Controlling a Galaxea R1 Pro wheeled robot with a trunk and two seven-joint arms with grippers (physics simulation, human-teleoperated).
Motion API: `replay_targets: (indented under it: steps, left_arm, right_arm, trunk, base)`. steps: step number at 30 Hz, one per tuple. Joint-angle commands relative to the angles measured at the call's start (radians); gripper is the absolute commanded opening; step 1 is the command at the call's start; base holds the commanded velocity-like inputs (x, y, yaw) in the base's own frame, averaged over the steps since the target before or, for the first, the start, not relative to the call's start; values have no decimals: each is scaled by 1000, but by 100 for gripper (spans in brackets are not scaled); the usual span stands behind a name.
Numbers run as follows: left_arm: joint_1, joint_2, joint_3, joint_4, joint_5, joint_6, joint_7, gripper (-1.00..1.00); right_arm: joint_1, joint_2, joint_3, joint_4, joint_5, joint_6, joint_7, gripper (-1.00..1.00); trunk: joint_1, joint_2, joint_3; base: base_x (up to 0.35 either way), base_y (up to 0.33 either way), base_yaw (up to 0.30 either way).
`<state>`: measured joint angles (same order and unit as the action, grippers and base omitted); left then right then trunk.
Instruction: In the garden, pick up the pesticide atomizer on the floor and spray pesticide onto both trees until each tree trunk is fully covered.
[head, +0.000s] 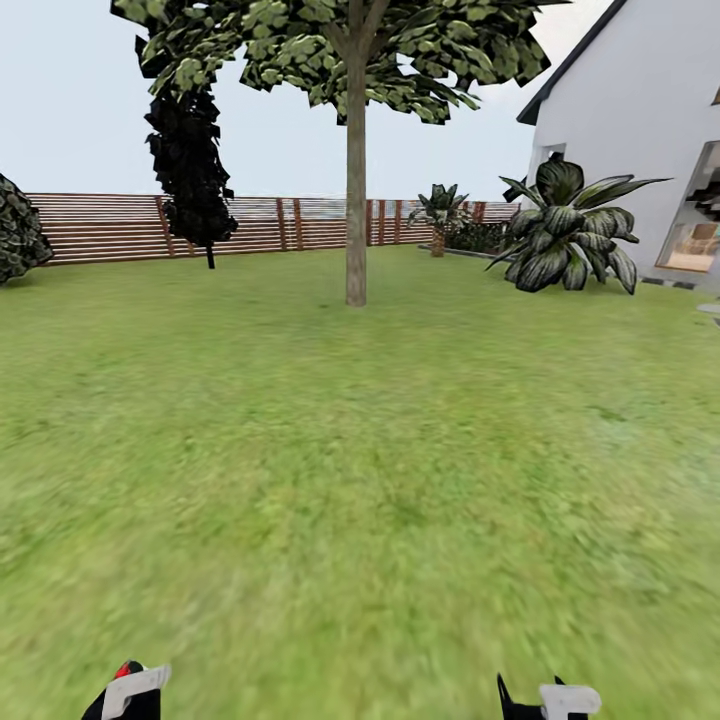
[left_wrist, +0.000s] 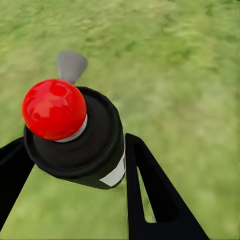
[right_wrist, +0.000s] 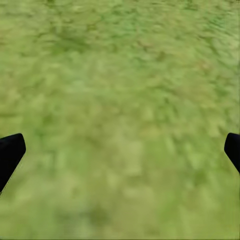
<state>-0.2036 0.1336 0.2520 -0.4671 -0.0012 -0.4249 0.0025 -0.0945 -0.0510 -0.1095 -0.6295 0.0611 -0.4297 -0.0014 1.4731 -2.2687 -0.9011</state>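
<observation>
I've got the atomizer (left_wrist: 75, 135) clamped in the left gripper (left_wrist: 75, 165), fingers tight on both sides of its dark body, red tip up and fwd so it's ready to aim; both arms sit low and tucked at the btm of the head view, prob. to keep clear while driving; right gripper (right_wrist: 120, 150) is wide open, empty, pointed at the lawn (head: 360, 480); nearest tree trunk (head: 356, 200) stands well ahead, centre; 2nd tree (head: 190, 150) further back by the fence (head: 100, 228).

Broad-leaved plant (head: 570, 240) beside white house (head: 640, 130)
</observation>
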Motion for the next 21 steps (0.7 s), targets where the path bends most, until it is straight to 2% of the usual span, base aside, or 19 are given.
replay_targets:
  steps: [1, 21]
  left_arm:
    - [-1, 0, 1, 1, 0, -3, 1, -100]
    - [-1, 0, 1, 1, 0, -3, 1, -100]
  right_arm:
    - [-1, 0, -3, 1, 6, -3, 0, 100]
    - [-1, 0, -3, 1, 6, -3, 0, 100]
  trunk:
    - [0, 0, -1]
    - [0, 0, -1]
  base:
    - [338, 0, 0]
    - [338, 0, 0]
